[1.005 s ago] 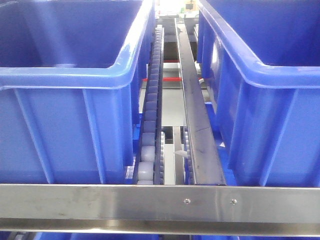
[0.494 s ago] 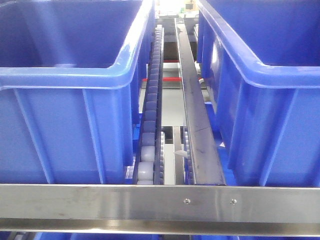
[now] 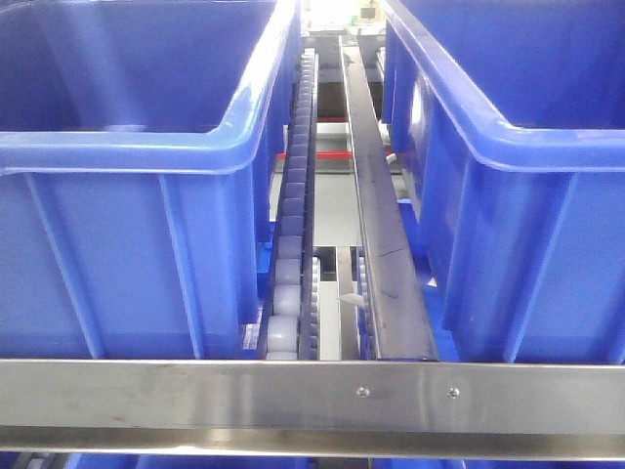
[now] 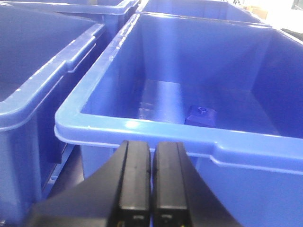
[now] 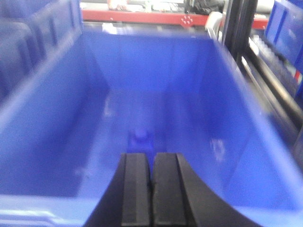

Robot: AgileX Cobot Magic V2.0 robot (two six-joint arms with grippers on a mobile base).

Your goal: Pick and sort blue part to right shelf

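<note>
The blue part [image 5: 140, 138] lies on a bin [image 5: 265, 142] floor below the shut, empty right gripper [image 5: 151, 189] — likely light, rigid, slippery plastic — grip its flat sides, not the knob

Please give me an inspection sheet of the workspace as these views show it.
Surface: steel front bar and roller rail between two bins.
Job's things: a blue part on the floor of the bin under the left gripper; another blue part in the right-wrist bin.
Clutter: nothing seen.
Grippers: left gripper and right gripper both shut, empty.
Cables: nothing seen.
Surroundings: red beam behind.
</note>
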